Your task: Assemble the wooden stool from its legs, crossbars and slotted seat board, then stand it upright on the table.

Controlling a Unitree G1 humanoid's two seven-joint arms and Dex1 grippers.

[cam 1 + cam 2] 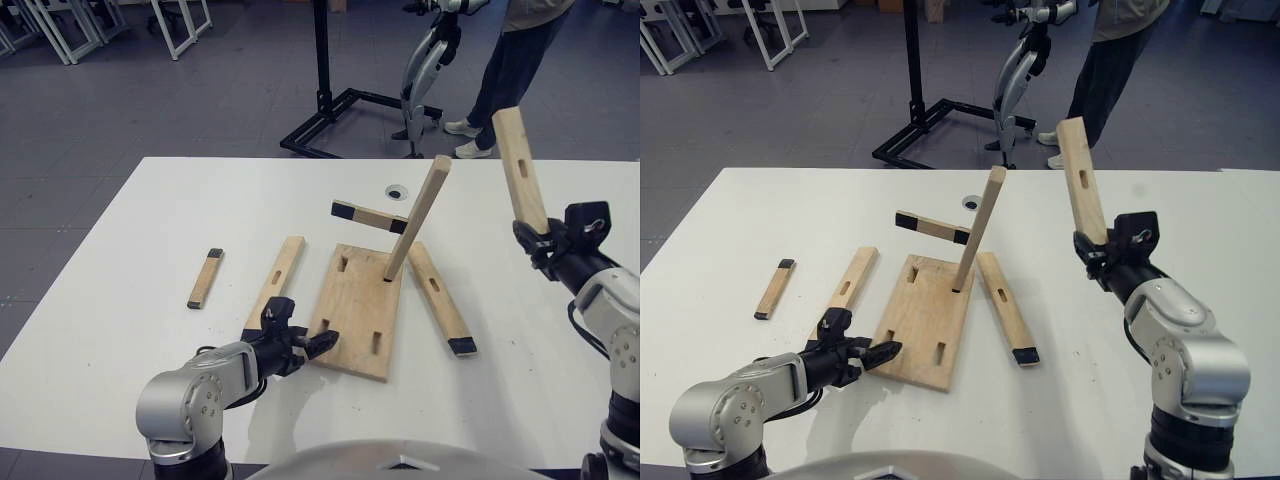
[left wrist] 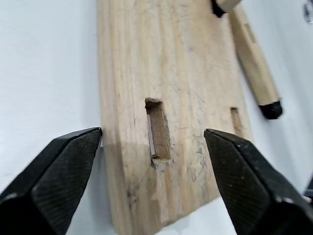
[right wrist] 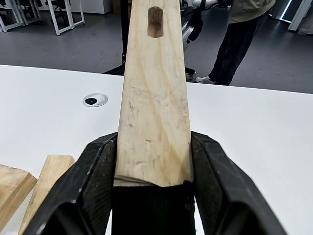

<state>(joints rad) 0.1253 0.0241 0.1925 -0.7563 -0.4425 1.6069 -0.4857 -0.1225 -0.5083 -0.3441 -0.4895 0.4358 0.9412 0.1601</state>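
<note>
Seat board [image 1: 358,322] on the counter [image 1: 110,330] — one planted leg [image 1: 418,215] leans.
Left pincer [image 1: 318,342] gapes at its near corner; right pincer [image 1: 535,236] clamps a raised leg [image 1: 521,165] — a loose leg [image 1: 440,297] just beside.

head pair: two eyes side by side, high up, facing forward and down over the table [image 1: 120,300]; far enough back to take in both arms.
left wrist: just behind the left gripper [image 2: 152,133], peering out through its spread jaws, very close to the seat board [image 2: 186,73].
right wrist: behind the right gripper [image 3: 152,138], sighting up along the leg [image 3: 154,98] it clamps, out toward the room.
shared: the eyes overlap almost wholly; the right wrist shares their cable hole [image 3: 94,100].
</note>
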